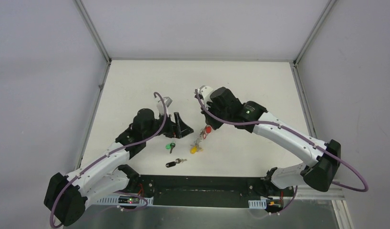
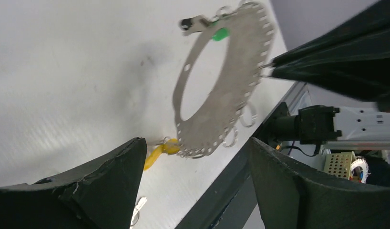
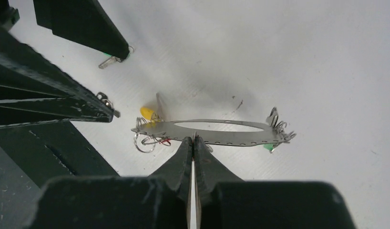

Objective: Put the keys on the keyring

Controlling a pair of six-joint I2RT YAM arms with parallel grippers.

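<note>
Currently right end effector (image 3: 193, 139) pinches upright keyring (image 3: 241, 139) rim; left end effector (image 2: 197, 143) alongside, spread wide, empty.

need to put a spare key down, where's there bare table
Bare: the far half of the table, beyond both arms to the back edge. Crowded: the near middle, with the left gripper, the green key, the black key and the keyring held by the right gripper.

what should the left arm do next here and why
Probably lower the left gripper onto the loose green-capped key and close on it. Its jaws stand open just beside that key, the right gripper is shut on the keyring, and both that key and the black-capped key lie on the table, not yet threaded.
</note>
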